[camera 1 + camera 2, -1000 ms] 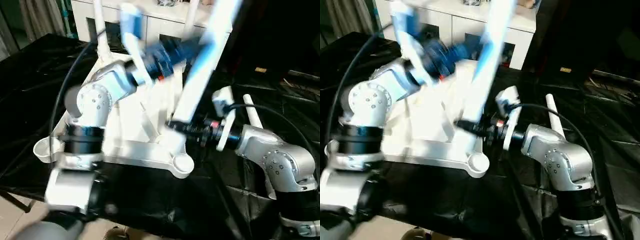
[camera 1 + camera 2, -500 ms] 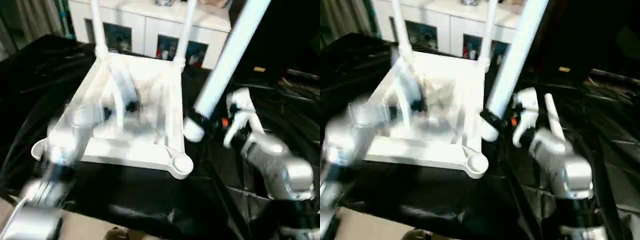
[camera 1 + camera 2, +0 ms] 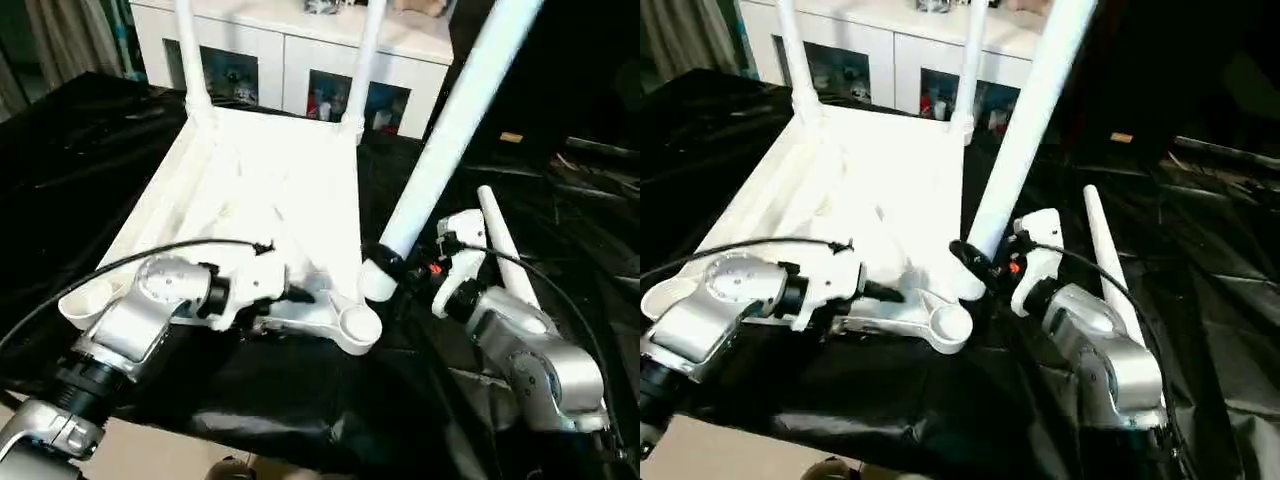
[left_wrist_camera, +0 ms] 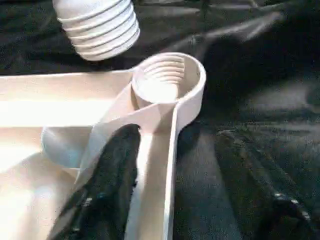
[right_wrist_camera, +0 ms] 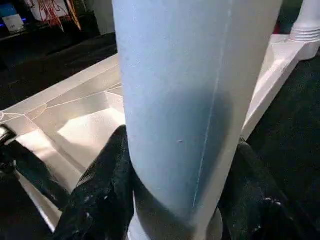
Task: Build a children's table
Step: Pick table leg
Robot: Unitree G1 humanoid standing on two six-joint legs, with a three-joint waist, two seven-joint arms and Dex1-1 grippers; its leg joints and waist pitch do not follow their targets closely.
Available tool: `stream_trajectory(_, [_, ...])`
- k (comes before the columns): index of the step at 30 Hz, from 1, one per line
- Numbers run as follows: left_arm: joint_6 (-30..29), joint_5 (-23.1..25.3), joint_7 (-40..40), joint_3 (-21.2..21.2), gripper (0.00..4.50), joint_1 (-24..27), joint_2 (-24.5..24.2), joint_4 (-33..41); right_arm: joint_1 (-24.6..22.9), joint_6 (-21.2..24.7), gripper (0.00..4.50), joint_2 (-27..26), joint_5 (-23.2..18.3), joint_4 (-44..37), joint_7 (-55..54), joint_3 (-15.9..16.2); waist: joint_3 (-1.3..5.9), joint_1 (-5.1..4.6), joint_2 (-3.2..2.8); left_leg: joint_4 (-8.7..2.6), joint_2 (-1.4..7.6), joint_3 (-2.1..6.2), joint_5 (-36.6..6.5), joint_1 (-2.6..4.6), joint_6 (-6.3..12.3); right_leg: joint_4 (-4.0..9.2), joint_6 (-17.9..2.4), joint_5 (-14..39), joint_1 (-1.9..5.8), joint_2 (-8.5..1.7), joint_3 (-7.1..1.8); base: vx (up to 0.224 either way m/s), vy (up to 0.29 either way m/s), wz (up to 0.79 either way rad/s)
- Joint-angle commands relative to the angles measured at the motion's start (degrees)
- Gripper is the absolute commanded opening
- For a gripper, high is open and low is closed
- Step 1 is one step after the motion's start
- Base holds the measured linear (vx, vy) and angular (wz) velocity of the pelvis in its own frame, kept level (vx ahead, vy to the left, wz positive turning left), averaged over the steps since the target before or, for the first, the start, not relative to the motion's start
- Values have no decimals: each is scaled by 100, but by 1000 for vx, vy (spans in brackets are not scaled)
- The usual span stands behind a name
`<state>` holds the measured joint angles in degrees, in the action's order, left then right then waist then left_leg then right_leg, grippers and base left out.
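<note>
The children's table (image 3: 262,190) lies upside down in the middle of the head views, a smooth white plastic top with raised ribs across its underside and round sockets at the corners. Two legs (image 3: 364,62) already stand upright in the far sockets, near the top of the frame. The near right socket (image 4: 167,82) is an open ring with screw threads moulded inside (the left wrist view shows them plainly).

The right gripper (image 3: 392,262) is clenched around a third leg (image 3: 450,135), a long, smooth white tube that slants up to the upper right of the frame. Its ridged, threaded end (image 4: 97,25) hangs just beside that near right socket, not in it. In the right wrist view the black fingers (image 5: 97,195) press on both sides of the tube. A fourth leg (image 3: 500,245), tapered, lies on the cloth to the right, behind the right arm.

The left gripper (image 3: 300,296) rests at the near edge of the top, one black finger (image 4: 107,185) lying inside the rim channel; it is open and not yet grasping.

A crinkled, glossy black cloth (image 3: 60,140) covers the work table. Behind it, at the top of the frame, stands a white cabinet (image 3: 290,50) with glass doors.
</note>
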<state>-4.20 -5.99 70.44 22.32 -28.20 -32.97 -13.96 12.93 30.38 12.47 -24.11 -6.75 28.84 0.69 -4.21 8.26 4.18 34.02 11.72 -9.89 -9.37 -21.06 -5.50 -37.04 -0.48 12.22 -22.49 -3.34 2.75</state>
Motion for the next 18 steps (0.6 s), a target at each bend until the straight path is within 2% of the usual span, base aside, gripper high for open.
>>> stream_trajectory(1, [114,86,32,94,232,-152,26,-41,-24,-76,187,33,-14,-221,-39,-39,425,-18,-143,-455,149,56,-1416,109,-352,458,-815,934,217,-448,-267,0,0,0])
stream_trajectory(5, [365,242,146,122,206,-390,119,-528,-158,6,187,90,-84,-419,134,76,427,-18,-166,-448,143,60,-1341,98,-325,445,-836,755,234,-450,-269,0,0,0])
stream_trajectory(6, [383,243,218,115,183,-434,140,-618,-185,40,187,95,-106,-456,150,96,422,-25,-162,-450,136,57,-1361,96,-320,458,-836,784,233,-444,-269,0,0,0])
stream_trajectory(8, [376,232,270,110,183,-466,155,-679,-208,68,187,94,-123,-492,154,102,425,-23,-178,-450,144,62,-1415,105,-334,457,-862,852,231,-460,-271,0,0,0])
stream_trajectory(9, [367,221,300,106,177,-481,164,-708,-222,84,187,90,-133,-515,152,102,422,-24,-166,-451,150,60,-1423,102,-334,456,-874,841,232,-459,-273,0,0,0])
stream_trajectory(12, [313,227,507,205,144,-500,97,-745,-256,102,187,87,-135,-563,138,110,421,-26,-190,-451,148,59,-1409,106,-327,455,-902,767,223,-456,-277,0,0,0])
stream_trajectory(16, [271,241,671,262,123,-481,50,-777,-273,122,187,81,-130,-594,112,89,412,-28,-198,-457,153,60,-1529,116,-331,464,-931,897,215,-462,-278,0,0,0])
stream_trajectory(17, [294,251,707,254,99,-477,50,-793,-271,129,187,82,-132,-599,110,87,409,-29,-195,-460,154,60,-1562,120,-332,470,-928,942,212,-460,-279,0,0,0])
stream_trajectory(18, [287,253,724,245,99,-475,60,-808,-264,130,187,84,-131,-591,111,84,405,-32,-188,-462,155,61,-1568,118,-331,469,-927,958,213,-462,-278,0,0,0])
